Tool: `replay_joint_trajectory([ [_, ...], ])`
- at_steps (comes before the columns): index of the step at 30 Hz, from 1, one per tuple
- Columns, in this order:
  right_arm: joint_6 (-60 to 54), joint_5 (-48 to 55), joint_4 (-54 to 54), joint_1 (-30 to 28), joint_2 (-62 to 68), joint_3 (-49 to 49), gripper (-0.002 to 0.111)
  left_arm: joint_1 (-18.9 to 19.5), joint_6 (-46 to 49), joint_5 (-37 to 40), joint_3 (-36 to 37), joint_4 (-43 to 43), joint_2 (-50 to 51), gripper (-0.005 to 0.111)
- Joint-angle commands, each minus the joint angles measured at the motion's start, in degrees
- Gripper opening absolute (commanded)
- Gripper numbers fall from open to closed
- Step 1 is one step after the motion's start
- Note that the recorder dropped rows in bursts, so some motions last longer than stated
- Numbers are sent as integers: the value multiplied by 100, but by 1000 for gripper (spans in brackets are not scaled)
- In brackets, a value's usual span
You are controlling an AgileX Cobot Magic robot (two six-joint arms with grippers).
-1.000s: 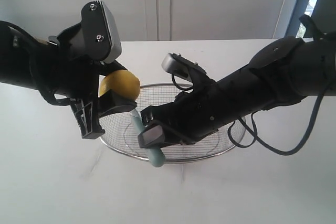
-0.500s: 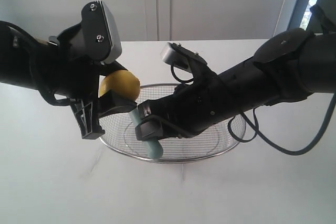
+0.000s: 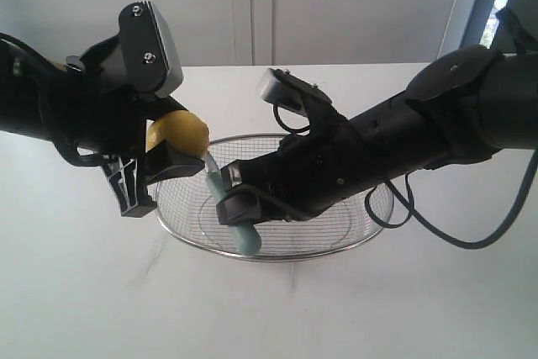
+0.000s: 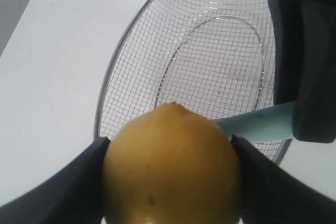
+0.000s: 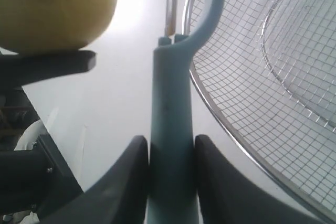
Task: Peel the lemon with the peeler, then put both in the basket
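Observation:
The yellow lemon (image 3: 178, 133) hangs above the basket's left edge, with my left gripper (image 3: 172, 147) shut on it. In the left wrist view the lemon (image 4: 170, 163) fills the space between both black fingers (image 4: 79, 184). My right gripper (image 3: 236, 204) is shut on the pale teal handle of the peeler (image 3: 217, 184). That handle (image 5: 170, 114) sits tight between the right gripper's (image 5: 171, 167) pads. The peeler's head points up beside the lemon (image 5: 52, 9), with a narrow gap showing between them. The wire-mesh basket (image 3: 336, 250) lies under both arms.
The basket (image 4: 210, 66) rests on a white tabletop (image 3: 84, 292), with nothing seen inside it. The right arm's black body (image 3: 395, 149) stretches over the basket's right half. A white wall stands behind the table.
My left gripper has carried the lemon a little to the left, away from the peeler head. The right arm shifted the peeler slightly up a second ago and has held still since.

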Motion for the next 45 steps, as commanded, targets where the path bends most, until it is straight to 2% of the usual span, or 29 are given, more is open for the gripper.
replay_joint_trajectory([
  [1,-84,-26,24,21,-60,15,0,16,-74,25,38,-72,-65,0],
  [18,136,-356,-408,21,-424,15,0,11,-77,37,38,-72,129,0],
  [26,938,-660,-1298,21,-860,15,0,11,-77,37,38,-72,129,0],
  [32,1171,-660,-1572,21,-1413,15,0,11,-77,73,38,-72,127,0],
  [45,3041,-636,-3755,-262,-2581,63,0,11,-77,114,38,-72,127,0],
])
